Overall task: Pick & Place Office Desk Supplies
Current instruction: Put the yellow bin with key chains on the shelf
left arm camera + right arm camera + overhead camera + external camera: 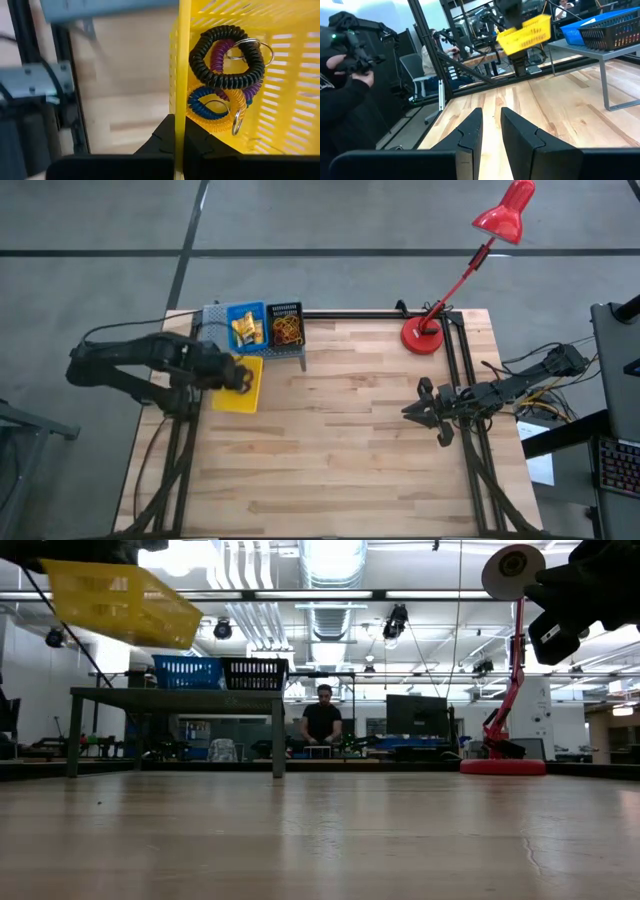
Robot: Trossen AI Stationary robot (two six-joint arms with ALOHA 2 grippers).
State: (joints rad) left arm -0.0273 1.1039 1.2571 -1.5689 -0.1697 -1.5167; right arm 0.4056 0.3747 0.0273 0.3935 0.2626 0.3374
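My left gripper (232, 372) is shut on a yellow slotted bin (240, 390), which it holds above the table's far left part. In the bin lie coiled rings (227, 55): black, purple, blue and orange ones, some with metal key rings. In the low view the yellow bin (120, 602) hangs tilted, high above the wood. My right gripper (420, 412) waits at the table's right side, pointing level; its fingers (470, 132) stand a little apart with nothing between them. My left gripper pinches one side wall of the yellow bin at its upper rim (179, 115), one finger inside the bin and one outside. The fingers come from above, pointing down. The bin is lifted clear of the table and hangs tilted below the gripper.
A blue bin (246, 327) with yellow items and a black bin (286, 328) with orange and red bands stand on a grey riser (212, 318) at the far left. A red desk lamp (425, 335) stands at the far right. People (340, 100) are beyond the table.
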